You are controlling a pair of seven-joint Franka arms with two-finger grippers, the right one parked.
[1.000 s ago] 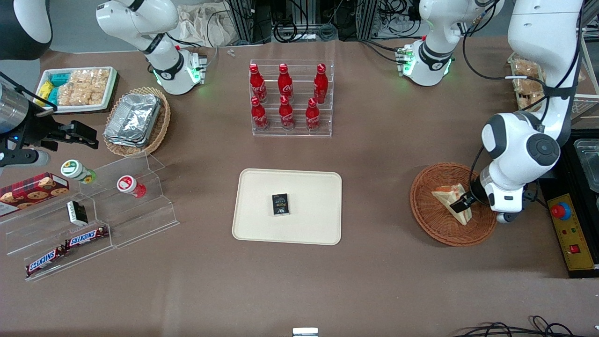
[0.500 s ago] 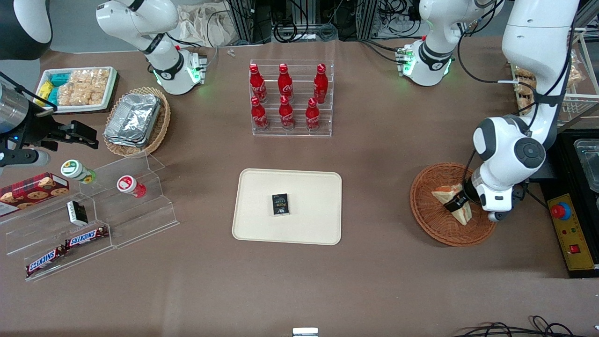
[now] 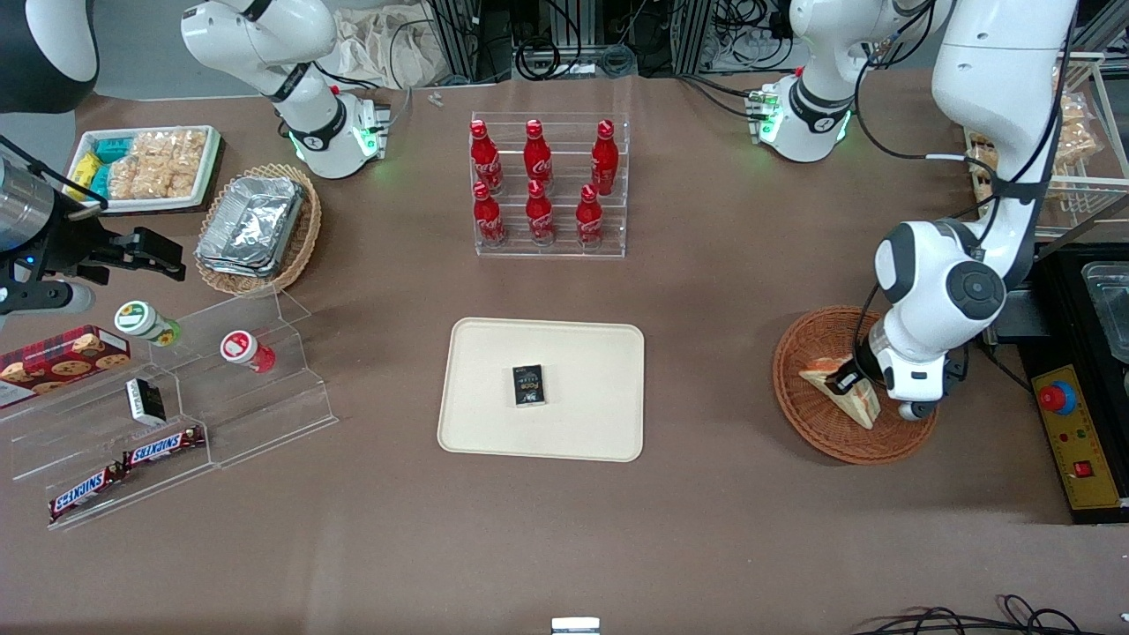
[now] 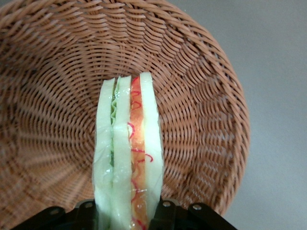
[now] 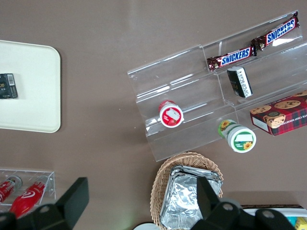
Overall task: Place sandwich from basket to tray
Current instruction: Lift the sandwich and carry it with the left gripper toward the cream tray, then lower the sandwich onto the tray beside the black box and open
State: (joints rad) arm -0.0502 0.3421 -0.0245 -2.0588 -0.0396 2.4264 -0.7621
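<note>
The sandwich (image 3: 836,388), a wedge of pale bread with red and green filling, is held in the reddish-brown wicker basket (image 3: 811,423) at the working arm's end of the table. My left gripper (image 3: 848,381) is shut on the sandwich. In the left wrist view the black fingers (image 4: 165,216) press both bread faces of the sandwich (image 4: 128,158), with the basket (image 4: 53,110) below it. The cream-beige tray (image 3: 494,414) lies mid-table with a small black box (image 3: 527,385) on it.
A clear rack of red cola bottles (image 3: 547,185) stands farther from the front camera than the tray. A tan basket of foil containers (image 3: 256,227), a white snack tray (image 3: 145,166) and a clear stepped shelf (image 3: 176,414) lie toward the parked arm's end. A control box (image 3: 1080,445) sits beside the basket.
My left gripper has moved toward the tray with the sandwich in it, and the sandwich has shifted across the basket while the gripper has come lower. The arm has swung the same way.
</note>
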